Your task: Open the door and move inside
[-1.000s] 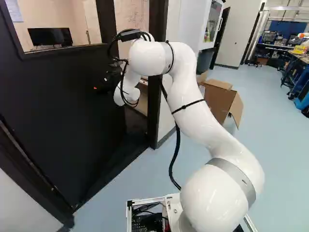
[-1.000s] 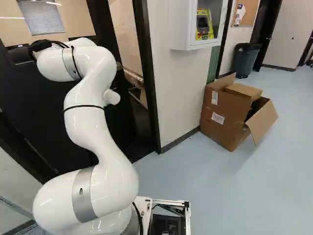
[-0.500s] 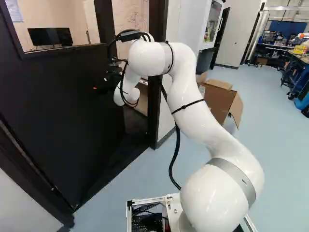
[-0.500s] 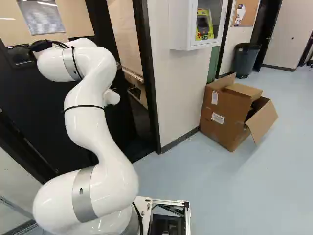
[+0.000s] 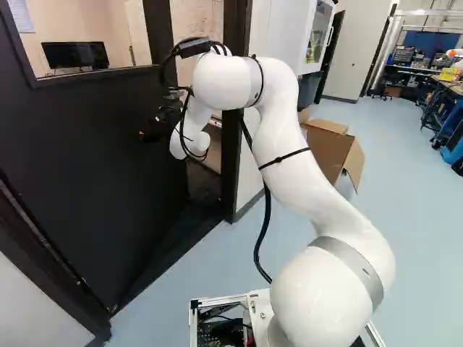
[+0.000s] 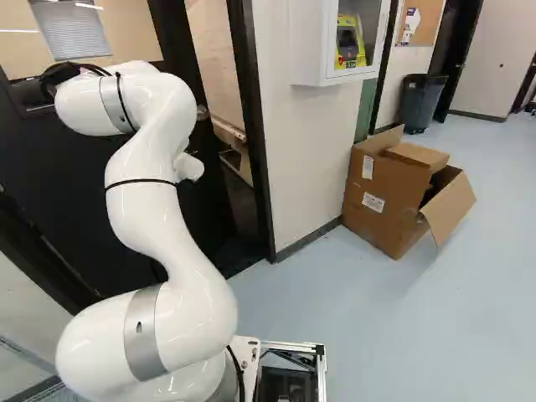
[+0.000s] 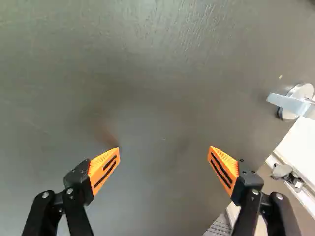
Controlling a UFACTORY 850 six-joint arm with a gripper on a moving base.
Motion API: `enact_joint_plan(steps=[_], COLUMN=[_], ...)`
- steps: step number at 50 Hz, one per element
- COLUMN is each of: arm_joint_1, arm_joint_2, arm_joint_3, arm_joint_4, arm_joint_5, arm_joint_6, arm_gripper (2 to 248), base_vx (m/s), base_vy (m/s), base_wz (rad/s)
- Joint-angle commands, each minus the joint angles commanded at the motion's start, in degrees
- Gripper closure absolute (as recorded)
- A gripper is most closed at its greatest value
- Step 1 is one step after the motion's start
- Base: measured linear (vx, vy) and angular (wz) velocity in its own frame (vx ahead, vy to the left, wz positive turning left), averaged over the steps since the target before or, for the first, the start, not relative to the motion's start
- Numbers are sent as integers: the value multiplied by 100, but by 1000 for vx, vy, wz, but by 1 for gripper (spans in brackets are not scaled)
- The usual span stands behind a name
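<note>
At the handle [image 7: 290, 104] edge (off the frame [image 5: 231, 166]), the door [image 5: 79, 144] stands open.

To your right, an open brown cardboard box [image 6: 377, 224] stands on pale blue flooring [image 6: 402, 335], beside a white wall [image 6: 301, 151].

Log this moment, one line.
door: ajar | pincer: open, empty, facing door | lever handle: ungripped, off to pincer's side | entry: not yet made

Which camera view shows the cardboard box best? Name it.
Right base view: the cardboard box stands unobstructed, open flap included. In the left base view the arm hides part; the wrist view lacks it.
</note>
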Motion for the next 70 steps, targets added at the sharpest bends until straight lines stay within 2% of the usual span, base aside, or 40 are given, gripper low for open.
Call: enact_joint_plan(steps=[32,70], arm_joint_1=[65,-131], arm_joint_2=[820,1894], arm_joint_3=[1161,2610], arm_joint_4=[405,694], arm_joint_5=[0,0], arm_joint_6=[0,0], arm_gripper=[3,3], base_vx=[0,0], base_vy=[0,0], base_wz=[0,0])
